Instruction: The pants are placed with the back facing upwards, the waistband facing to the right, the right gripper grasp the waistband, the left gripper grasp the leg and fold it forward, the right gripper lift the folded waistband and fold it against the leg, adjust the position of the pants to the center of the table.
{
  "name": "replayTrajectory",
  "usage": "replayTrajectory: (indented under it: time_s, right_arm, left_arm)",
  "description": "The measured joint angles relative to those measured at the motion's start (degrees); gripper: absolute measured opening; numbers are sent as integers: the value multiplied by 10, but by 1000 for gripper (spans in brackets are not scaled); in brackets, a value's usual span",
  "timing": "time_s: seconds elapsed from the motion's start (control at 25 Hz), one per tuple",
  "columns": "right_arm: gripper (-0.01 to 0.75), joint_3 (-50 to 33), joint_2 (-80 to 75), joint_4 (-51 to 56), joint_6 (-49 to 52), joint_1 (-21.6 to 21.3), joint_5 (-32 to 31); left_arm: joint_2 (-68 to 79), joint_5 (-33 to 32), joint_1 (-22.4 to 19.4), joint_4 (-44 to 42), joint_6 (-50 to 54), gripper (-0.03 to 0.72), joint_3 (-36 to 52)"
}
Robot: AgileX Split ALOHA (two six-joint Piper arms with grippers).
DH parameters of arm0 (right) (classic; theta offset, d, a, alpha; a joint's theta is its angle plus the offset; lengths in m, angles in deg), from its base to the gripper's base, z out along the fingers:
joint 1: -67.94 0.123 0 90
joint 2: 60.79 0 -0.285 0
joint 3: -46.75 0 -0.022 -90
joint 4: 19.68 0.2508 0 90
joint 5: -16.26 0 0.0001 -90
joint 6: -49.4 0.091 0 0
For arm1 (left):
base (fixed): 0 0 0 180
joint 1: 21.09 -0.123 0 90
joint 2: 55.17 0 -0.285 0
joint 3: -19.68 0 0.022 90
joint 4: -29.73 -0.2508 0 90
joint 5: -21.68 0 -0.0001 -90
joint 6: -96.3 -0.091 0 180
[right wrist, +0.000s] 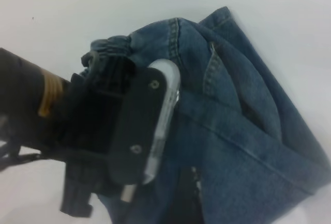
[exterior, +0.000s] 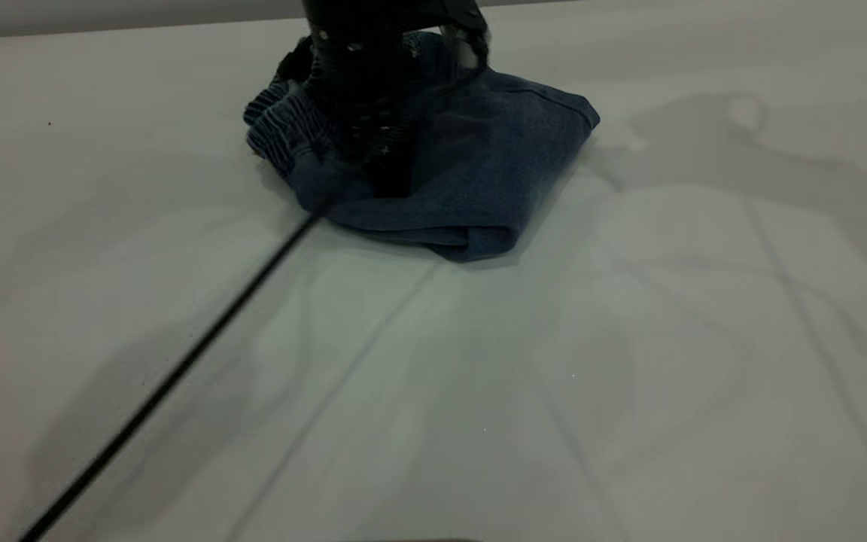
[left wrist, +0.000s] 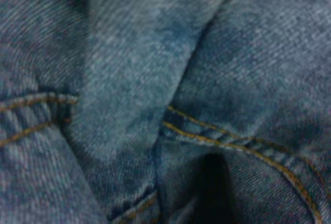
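From the exterior view, the pants lay as a folded blue bundle near the far edge of the white counter, about midway along it. The gathered waistband bunched at the bundle's left side, and a smooth fold faced the near edge. The left gripper stood straight down on the bundle, just beside the waistband and touching the cloth. A thin black cable ran from it toward the counter's near left corner. Its tips were sunk in dark denim there, so whether it was spread or pinching cloth could not be told. The left wrist view showed denim filling the picture around a dark gripper finger, with creases and a seam stitched in orange thread, which placed that camera right against the cloth. The right wrist view alone showed the bundle from above. It showed the left gripper resting on the pants next to the ruffled waistband, a back pocket facing up, and bare counter around them. The right gripper showed only as a dark fingertip at the bottom of the right wrist view.
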Motion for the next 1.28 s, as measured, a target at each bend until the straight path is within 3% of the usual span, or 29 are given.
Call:
replayTrajectory:
  time_s: [0.28, 0.36, 0.52, 0.72, 0.84, 1.04, 1.28]
  right_arm:
    - [586, 0, 2, -4, 0, 0, -1]
    - [586, 0, 2, -4, 0, 0, -1]
    - [586, 0, 6, -12, 0, 0, -1]
    - [586, 7, 53, -33, 0, -1, -3]
    - [586, 11, 102, -34, 1, -1, -10]
    - [586, 11, 206, -78, 54, -1, -43]
    - [586, 11, 366, -167, 148, -3, -129]
  left_arm:
    - [1, 27, 62, -3, 324, 496, -2]
    - [1, 30, 72, -2, 372, 496, -2]
    - [-6, 13, 76, -28, 390, 496, -4]
    - [-34, -87, 78, -91, 396, 496, -70]
    - [-66, -87, 78, -120, 396, 496, -121]
    - [-137, -87, 78, -154, 421, 496, -129]
    - [-263, -87, 78, -156, 445, 496, -129]
